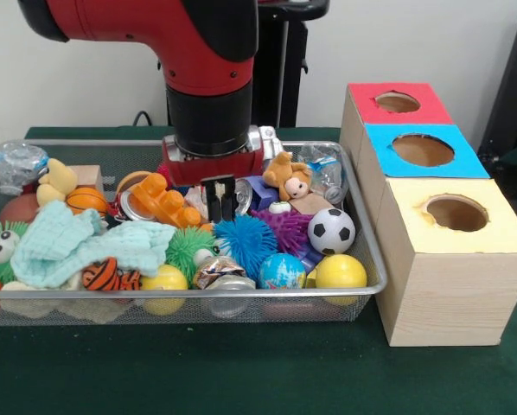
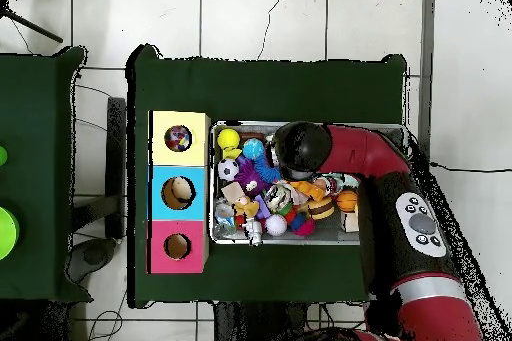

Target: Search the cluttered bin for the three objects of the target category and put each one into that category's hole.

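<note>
Hovering low over the mesh bin (image 1: 375, 259), your gripper (image 1: 219, 201) looks empty, though whether it is open or shut cannot be told; choose one exposed target, perhaps the soccer ball (image 1: 331, 230) near the boxes (image 1: 453, 259), and descend squarely.

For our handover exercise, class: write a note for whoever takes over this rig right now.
Hand: low over the middle of the silver wire-mesh bin, among mixed toys; open or shut cannot be told.
Red-topped wooden box, blue-topped box, yellow-topped box: in a row beside the bin.
Done: something shows inside the yellow-topped and blue-topped boxes; unclear what.
Left: bin crowded; target category not shown.
</note>
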Motion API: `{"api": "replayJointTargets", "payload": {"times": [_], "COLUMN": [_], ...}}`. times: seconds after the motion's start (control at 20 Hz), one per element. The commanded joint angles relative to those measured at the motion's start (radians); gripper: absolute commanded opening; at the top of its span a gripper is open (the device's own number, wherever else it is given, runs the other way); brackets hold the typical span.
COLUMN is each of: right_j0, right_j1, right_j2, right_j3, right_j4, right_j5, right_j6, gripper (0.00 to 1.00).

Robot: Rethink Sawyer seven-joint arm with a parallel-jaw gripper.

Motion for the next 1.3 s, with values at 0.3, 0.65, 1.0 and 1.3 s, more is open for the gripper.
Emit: {"api": "replayJointTargets", "payload": {"times": [0.3, 0.65, 1.0, 1.3], "right_j0": [-0.044, -0.076, -0.083, -0.075], "right_j1": [-0.031, 0.030, 0.070, 0.074], "right_j2": [-0.006, 0.012, 0.014, 0.019], "right_j3": [0.174, 0.098, 0.059, 0.102], "right_j4": [-0.043, -0.078, -0.126, -0.131], "right_j5": [-0.050, -0.040, -0.065, -0.101], "right_j6": [0.029, -0.031, -0.036, 0.022], "gripper": [0.00, 0.00, 0.00, 0.00]}}
